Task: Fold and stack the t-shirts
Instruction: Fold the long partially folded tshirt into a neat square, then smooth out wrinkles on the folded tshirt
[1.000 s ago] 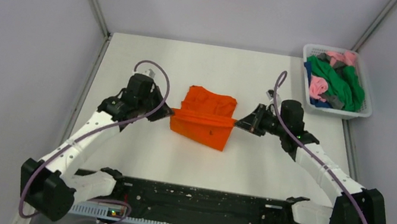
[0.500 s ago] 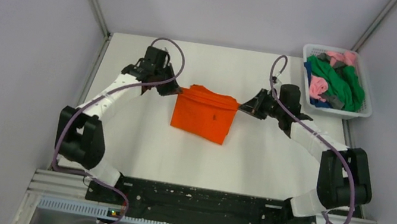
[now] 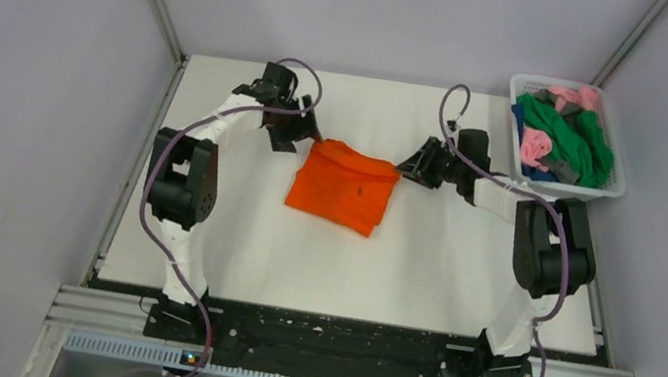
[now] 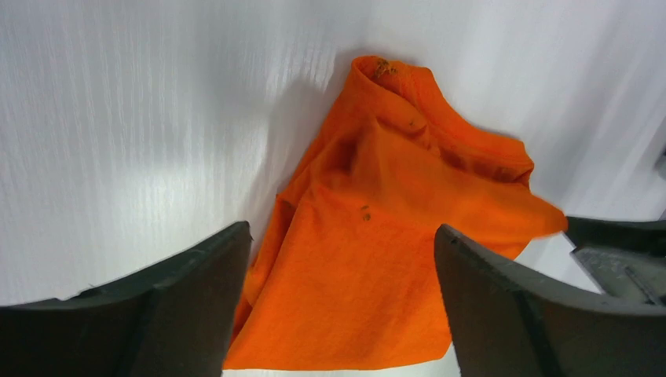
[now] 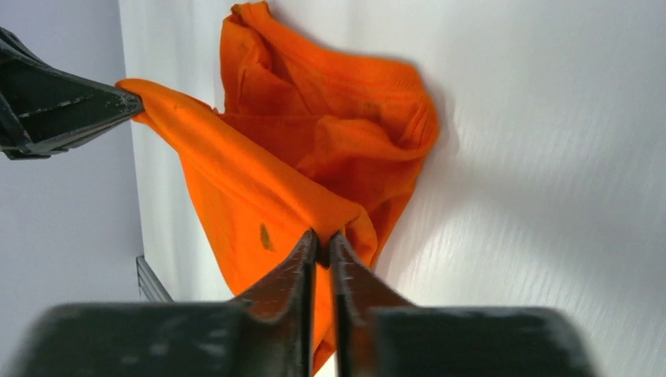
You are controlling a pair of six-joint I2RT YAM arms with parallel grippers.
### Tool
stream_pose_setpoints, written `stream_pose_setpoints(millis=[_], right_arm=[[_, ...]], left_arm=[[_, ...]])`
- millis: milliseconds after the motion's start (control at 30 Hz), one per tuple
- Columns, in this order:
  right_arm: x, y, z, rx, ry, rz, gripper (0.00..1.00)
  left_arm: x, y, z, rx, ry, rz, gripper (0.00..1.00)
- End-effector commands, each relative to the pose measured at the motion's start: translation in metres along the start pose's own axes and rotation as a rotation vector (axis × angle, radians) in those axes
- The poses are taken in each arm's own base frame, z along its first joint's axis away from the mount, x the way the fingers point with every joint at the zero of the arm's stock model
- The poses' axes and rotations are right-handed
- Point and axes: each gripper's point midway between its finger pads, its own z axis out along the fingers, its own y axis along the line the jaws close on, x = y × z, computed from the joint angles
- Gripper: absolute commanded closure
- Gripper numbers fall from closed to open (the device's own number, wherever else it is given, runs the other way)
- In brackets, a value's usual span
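Note:
A bright orange t-shirt (image 3: 346, 185) lies folded in the middle of the white table (image 3: 439, 266). My left gripper (image 3: 297, 137) hovers at its far left corner. In the left wrist view this gripper (image 4: 342, 229) is wide open, with the orange t-shirt (image 4: 377, 251) below it and nothing between its fingers. My right gripper (image 3: 411, 170) is at the far right corner. In the right wrist view the right gripper (image 5: 323, 236) pinches a fold of the orange t-shirt (image 5: 314, 157), and that edge is lifted a little.
A white mesh basket (image 3: 613, 192) at the back right corner holds more t-shirts, green (image 3: 576, 136) and pink (image 3: 536, 145) among them. Grey walls stand close on the left, the right and the far side. Both arms reach far out over the table.
Both grippers carried the shirt's edge toward the far side, finishing a fold. The left jaws, shut on the cloth before, have opened and let go. The right still pinches its corner.

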Motion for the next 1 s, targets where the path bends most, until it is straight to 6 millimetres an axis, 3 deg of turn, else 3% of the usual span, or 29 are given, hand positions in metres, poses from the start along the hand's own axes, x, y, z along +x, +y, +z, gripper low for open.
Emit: stream_pose_setpoints(millis=[0,100,167,267,367,467,567,633,700,967], right_arm=[[-0.058,-0.005,0.0,0.069,-0.131,-0.019,0.34],[-0.066,0.007,-0.013,0.071,-0.158,-0.036,0.08],[-0.061,0.019,-0.024,0.052,-0.165,-0.052,0.02],[-0.027,0.041,-0.039,-0.02,-0.11,-0.093,0.01],[0.029,0.092,-0.047,-0.245,0.011,-0.119,0.01],[0.079,0.135,-0.051,-0.417,0.112,-0.137,0.01],[0.106,0.15,-0.038,-0.438,0.152,-0.122,0.01],[0.116,0.15,-0.028,-0.436,0.156,-0.092,0.01],[0.125,0.138,-0.02,-0.405,0.177,-0.064,0.01],[0.167,0.056,0.0,-0.193,0.253,0.012,0.02]], left_arm=[[-0.033,-0.021,-0.014,0.069,-0.063,0.04,0.01],[-0.037,-0.033,-0.03,0.116,-0.101,0.046,0.01],[-0.031,-0.037,-0.041,0.143,-0.109,0.049,0.01],[-0.007,-0.045,-0.055,0.21,-0.09,0.063,0.01],[0.019,-0.05,-0.058,0.269,-0.055,0.074,0.01],[0.037,-0.05,-0.05,0.304,-0.014,0.046,0.01],[0.063,-0.052,-0.033,0.319,0.04,0.019,0.01],[0.079,-0.049,-0.02,0.314,0.079,-0.006,0.01],[0.089,-0.043,-0.009,0.302,0.106,-0.023,0.01],[0.129,0.011,0.021,0.151,0.177,-0.075,0.01]])
